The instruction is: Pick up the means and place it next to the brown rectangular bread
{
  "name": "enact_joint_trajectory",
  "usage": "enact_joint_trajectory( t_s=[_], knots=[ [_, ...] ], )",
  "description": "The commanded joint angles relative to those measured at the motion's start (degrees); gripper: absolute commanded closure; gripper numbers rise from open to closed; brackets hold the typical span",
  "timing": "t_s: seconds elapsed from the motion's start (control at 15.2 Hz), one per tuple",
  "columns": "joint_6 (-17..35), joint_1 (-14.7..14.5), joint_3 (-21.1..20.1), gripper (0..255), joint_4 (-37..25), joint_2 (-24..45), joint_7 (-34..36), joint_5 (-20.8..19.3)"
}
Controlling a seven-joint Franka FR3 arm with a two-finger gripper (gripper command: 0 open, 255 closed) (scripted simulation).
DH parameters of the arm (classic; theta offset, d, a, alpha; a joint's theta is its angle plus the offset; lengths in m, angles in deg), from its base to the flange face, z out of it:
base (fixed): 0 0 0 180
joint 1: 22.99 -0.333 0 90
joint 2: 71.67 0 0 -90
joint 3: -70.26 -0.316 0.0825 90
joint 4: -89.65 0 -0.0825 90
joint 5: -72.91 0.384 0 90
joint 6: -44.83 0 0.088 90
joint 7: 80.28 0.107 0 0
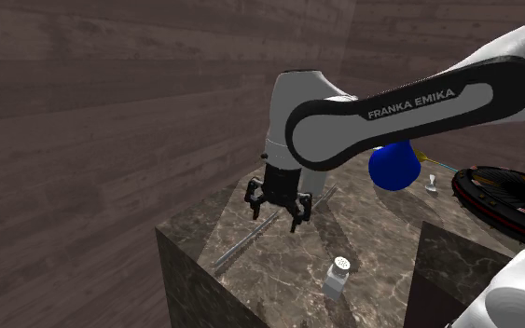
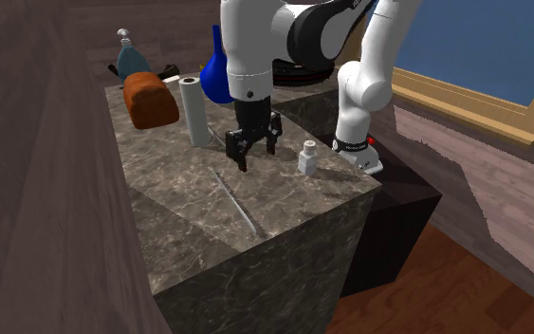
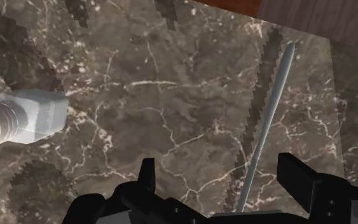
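Your end effector (image 2: 252, 152) is hanging just over the bench (image 2: 284, 204) with its two fingers standing apart, holding nothing. The long thin grey stick (image 2: 234, 201) is lying flat on the bench below it, at 7 o'clock in the second exterior view. The brown bread (image 2: 151, 100) is sitting at 10 o'clock.

In the second exterior view, the slender rod (image 2: 234, 201) lies on the bench (image 2: 174, 242) toward its near edge, the pincer (image 2: 253, 152) above the rod's far end. The shaker (image 2: 307, 157) stands right of the pincer. Farther back stands the roll (image 2: 194, 111), with the bread (image 2: 151, 100) to its left.
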Motion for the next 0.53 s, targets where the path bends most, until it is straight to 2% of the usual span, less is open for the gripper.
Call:
enact_joint_trajectory(
  t_s=[0.0, 0.26, 0.46],
  knots=[
    [3.2, 1.6, -2.4, 0, -2.5, 5.5, 7.9, -3.1],
    [6.8, 2.5, -4.4, 0, -9.0, 16.6, 23.7, -12.0],
    [9.0, 2.0, -4.1, 0, -8.0, 18.1, 24.5, -13.1]
  ],
)
